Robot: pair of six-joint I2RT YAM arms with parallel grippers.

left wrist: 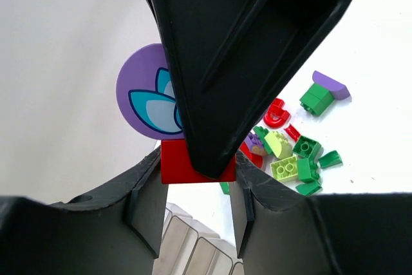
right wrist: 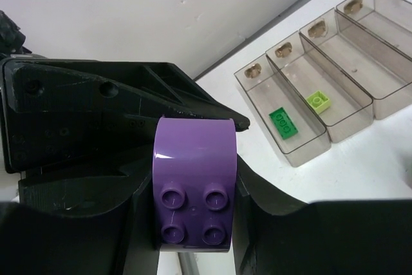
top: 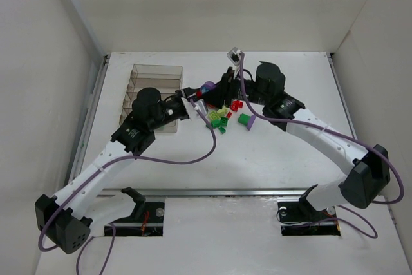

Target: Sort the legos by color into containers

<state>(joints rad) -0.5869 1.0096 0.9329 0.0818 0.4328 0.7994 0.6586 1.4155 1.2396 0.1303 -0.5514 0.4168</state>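
Early stage. Left gripper (left wrist: 196, 188) clamps a red square plastic brick (left wrist: 177, 164); right gripper (right wrist: 193, 223) clamps a purple arched plastic brick (right wrist: 193, 165). Clear four-compartment plastic tray (right wrist: 309, 152) holds a dark green brick (right wrist: 284, 122) and a lime brick (right wrist: 318, 100) in neighbouring compartments. A pile of mixed bricks (top: 225, 115) lies unsorted on the white counter (top: 290, 159).

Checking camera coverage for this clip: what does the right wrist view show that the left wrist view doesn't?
Only right wrist: one dark green brick and one lime brick in neighbouring compartments of the clear tray. Only left wrist: a red brick in the left pincer, and the loose pile of legos on the table. Both: a purple brick in the right pincer, plus part of that tray.
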